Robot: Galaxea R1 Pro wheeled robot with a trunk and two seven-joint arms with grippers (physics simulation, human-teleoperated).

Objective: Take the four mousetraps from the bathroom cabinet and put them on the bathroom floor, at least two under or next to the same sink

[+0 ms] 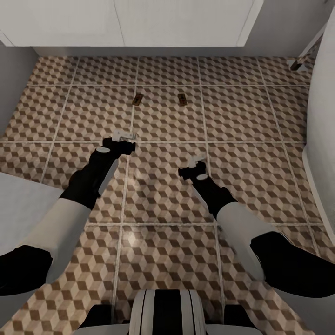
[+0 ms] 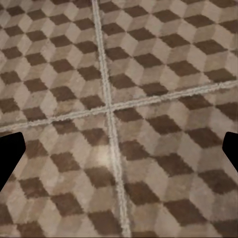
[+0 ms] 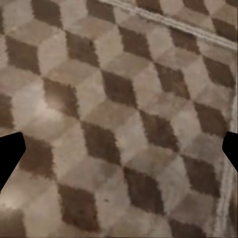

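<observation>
Two small brown mousetraps lie on the cube-patterned bathroom floor, one left of the other, a tile's width apart and a little short of the white unit at the back. My left gripper hovers low over the tiles, nearer to me than the left trap. The right gripper hangs further back toward me. In the wrist views the left gripper and right gripper are both open, dark fingers spread wide, with bare tile between them. The other mousetraps and the orange-brown cabinet are out of view.
A white cupboard front runs along the back wall. A tall white fixture bounds the right side, with a small dark object at its far corner. A grey wall and a white surface close the left.
</observation>
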